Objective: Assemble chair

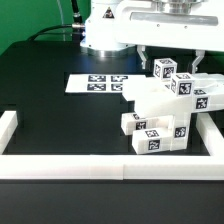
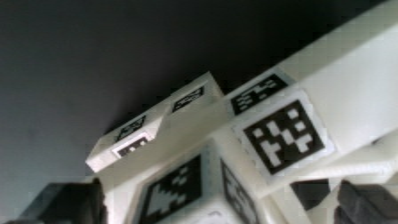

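Observation:
The white chair parts (image 1: 165,115) stand bunched together at the exterior view's right, with tags on many faces. A boxy tagged piece (image 1: 165,70) sits on top of the cluster at the back. My gripper (image 1: 170,58) hangs right above it, jaws spread, one finger on each side. In the wrist view the tagged white parts (image 2: 267,130) fill the picture very close up. My gripper (image 2: 205,200) straddles a tagged block, and both dark fingertips (image 2: 63,200) show at the frame's edge. I cannot see the pads pressing on it.
The marker board (image 1: 98,82) lies flat on the black table behind and to the left of the parts. A low white border wall (image 1: 60,165) runs along the front and both sides. The robot base (image 1: 108,30) stands at the back.

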`<action>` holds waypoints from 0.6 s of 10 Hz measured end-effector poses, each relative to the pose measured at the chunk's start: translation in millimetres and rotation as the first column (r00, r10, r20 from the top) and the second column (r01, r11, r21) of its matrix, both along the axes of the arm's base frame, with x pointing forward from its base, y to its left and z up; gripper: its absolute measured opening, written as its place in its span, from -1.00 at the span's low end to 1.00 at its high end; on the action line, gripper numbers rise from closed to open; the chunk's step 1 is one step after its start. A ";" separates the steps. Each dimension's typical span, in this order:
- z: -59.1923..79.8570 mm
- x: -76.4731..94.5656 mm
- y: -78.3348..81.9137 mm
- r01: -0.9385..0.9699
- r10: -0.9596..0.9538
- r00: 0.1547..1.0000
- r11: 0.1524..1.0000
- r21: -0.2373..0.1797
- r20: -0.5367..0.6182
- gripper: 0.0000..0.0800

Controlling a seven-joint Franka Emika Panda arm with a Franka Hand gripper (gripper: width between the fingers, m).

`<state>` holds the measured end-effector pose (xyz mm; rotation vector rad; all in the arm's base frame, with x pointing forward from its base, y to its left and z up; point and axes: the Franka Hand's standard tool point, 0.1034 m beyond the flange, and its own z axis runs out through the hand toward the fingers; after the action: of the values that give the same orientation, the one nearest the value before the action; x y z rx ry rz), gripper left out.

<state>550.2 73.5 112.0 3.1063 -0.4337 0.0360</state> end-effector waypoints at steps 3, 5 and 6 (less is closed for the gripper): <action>-0.4 -0.1 -1.8 -0.204 0.204 0.979 0.979 -0.007 -0.004 0.62; -0.4 0.1 -4.3 -0.337 0.337 0.942 0.942 -0.015 -0.008 0.62; -0.4 0.2 -5.3 -0.398 0.398 0.917 0.917 -0.019 -0.011 0.62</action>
<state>550.3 68.3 111.5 3.1129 0.2058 0.0300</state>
